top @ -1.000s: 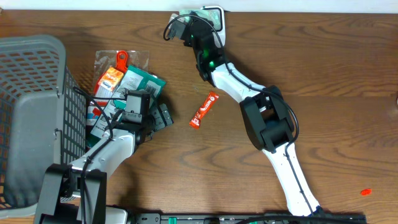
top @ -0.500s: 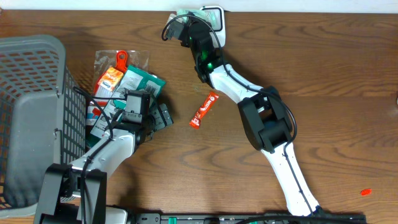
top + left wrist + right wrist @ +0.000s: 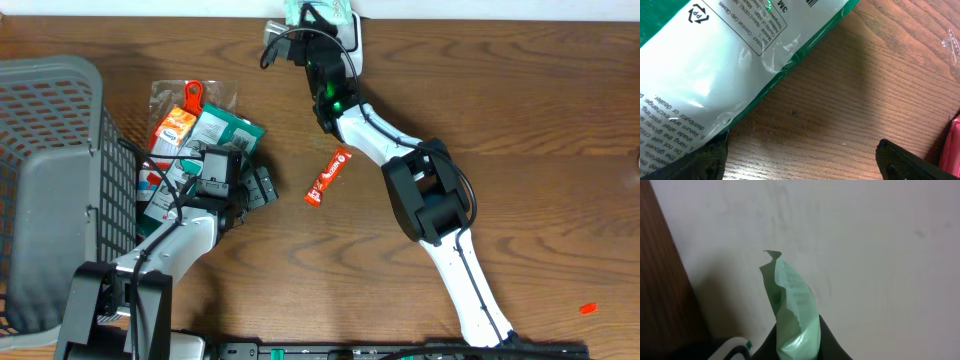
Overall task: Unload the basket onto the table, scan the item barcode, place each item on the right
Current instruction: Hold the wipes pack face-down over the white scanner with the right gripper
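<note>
My right gripper (image 3: 312,22) is at the far edge of the table, shut on a thin pale green packet (image 3: 304,10). In the right wrist view the packet (image 3: 792,305) stands upright, pinched between the dark fingers (image 3: 827,345) in front of a pale wall; no barcode shows on it. A white scanner (image 3: 347,27) sits just to the right of that gripper, with its corner (image 3: 732,347) showing low in the wrist view. My left gripper (image 3: 216,176) hovers open over a pile of packages; its fingers (image 3: 912,162) are wide apart above bare wood, beside a green-and-white bag (image 3: 715,65).
A grey mesh basket (image 3: 55,190) fills the left side. The pile by it holds orange and green packages (image 3: 195,125). A red snack bar (image 3: 328,177) lies mid-table. A small red scrap (image 3: 588,308) lies at the front right.
My right gripper has moved a little toward the far edge with the green packet. The left arm has not moved.
</note>
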### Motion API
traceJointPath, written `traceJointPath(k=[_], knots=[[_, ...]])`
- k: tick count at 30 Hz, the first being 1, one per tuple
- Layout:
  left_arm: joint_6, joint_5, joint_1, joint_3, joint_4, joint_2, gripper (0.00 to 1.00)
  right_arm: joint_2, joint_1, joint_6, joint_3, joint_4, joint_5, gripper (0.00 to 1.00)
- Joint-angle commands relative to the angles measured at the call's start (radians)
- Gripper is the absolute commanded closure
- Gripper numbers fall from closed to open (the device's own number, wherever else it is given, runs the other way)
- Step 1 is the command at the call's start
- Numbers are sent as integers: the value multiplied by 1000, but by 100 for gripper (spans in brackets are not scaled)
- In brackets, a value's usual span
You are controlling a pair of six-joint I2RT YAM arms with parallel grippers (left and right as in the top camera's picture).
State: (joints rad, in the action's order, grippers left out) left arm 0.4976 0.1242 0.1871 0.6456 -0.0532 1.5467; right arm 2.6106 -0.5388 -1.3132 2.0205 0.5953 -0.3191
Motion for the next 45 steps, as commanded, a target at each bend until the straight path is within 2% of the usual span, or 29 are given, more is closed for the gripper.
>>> traceJointPath(k=[1, 7, 24, 45], knots=[[-7, -58, -7, -35, -20, 39, 4, -18, -16, -79, 13, 41, 38, 99], [-7, -58, -7, -35, -16, 39, 4, -12, -24, 22, 12, -13, 11, 99], [-8, -59, -7, -35, -14, 42, 4, 47, -8, 61, -7, -38, -21, 99], [-19, -88, -7, -36, -14, 42, 4, 60, 23, 231, -21, -121, -50, 99]])
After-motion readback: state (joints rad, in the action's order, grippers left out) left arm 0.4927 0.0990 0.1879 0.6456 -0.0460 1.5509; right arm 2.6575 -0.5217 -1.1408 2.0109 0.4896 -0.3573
